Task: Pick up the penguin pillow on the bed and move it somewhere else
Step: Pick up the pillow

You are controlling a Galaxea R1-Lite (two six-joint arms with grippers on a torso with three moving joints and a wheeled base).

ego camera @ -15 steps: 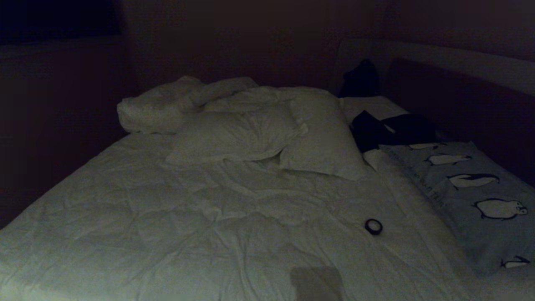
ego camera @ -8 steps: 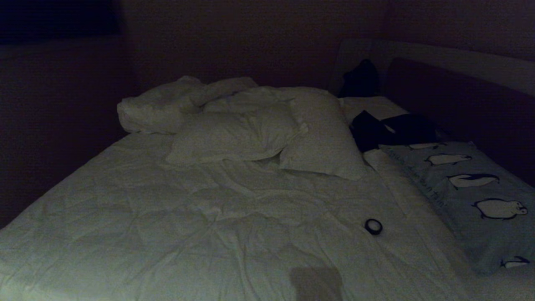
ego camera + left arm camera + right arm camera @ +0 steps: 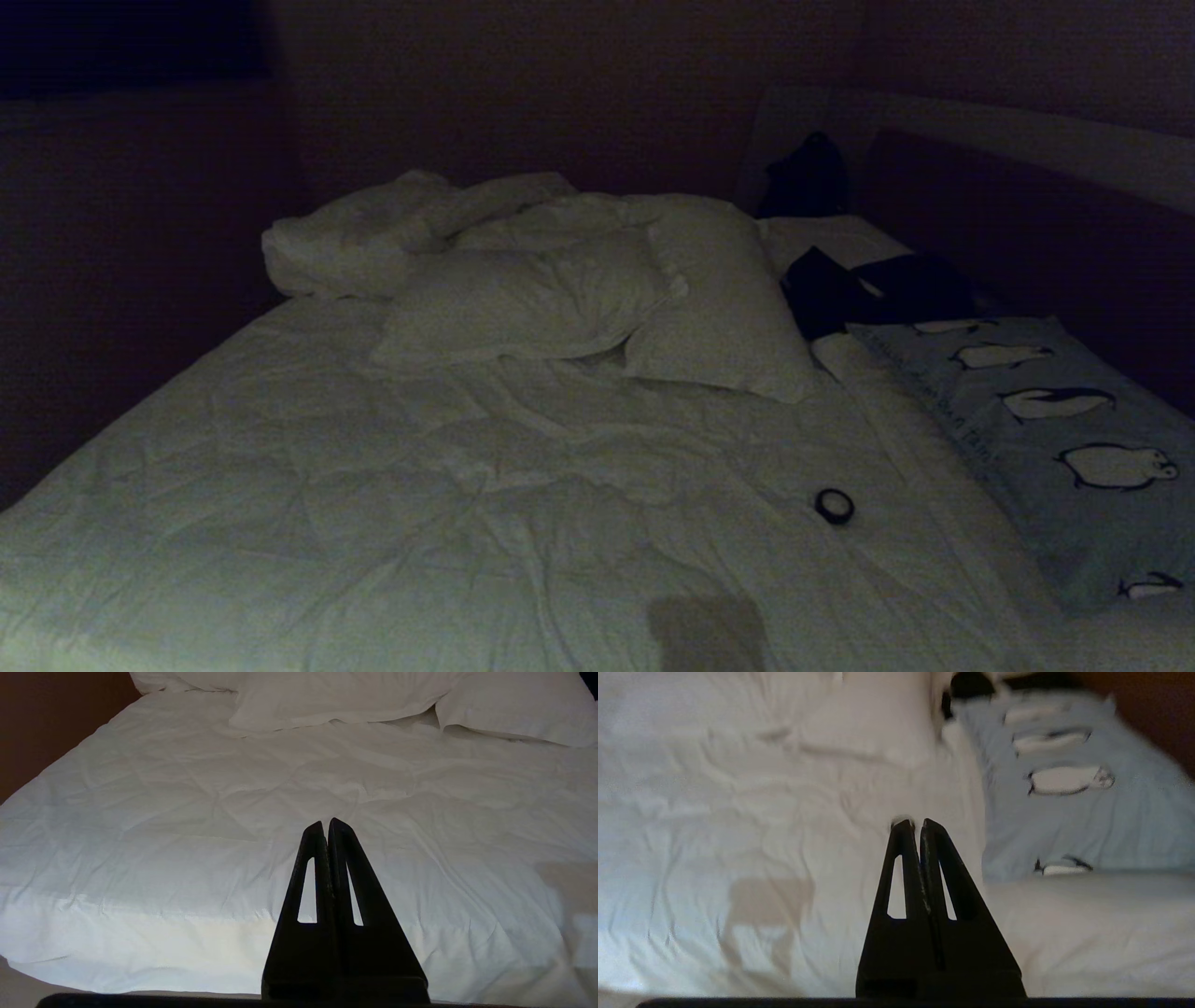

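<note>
Penguin pillow [image 3: 1046,439] lies flat on bed [image 3: 420,485] by headboard side, untouched; left gripper [image 3: 326,823] & right gripper [image 3: 914,825] both w/ fingers pressed together, empty.

A small black ring [image 3: 835,506] sits right of centre in the head view. Dark clothing [image 3: 868,291] lies upper right, beside two plain white pillows [image 3: 560,299].

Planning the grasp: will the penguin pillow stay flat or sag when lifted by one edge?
Probably sags: the penguin pillow looks soft, its cover following the bed beneath. Likely light for its bulk. A one-edge pinch may gather only fabric, since the surface looks loose and lightly wrinkled.
</note>
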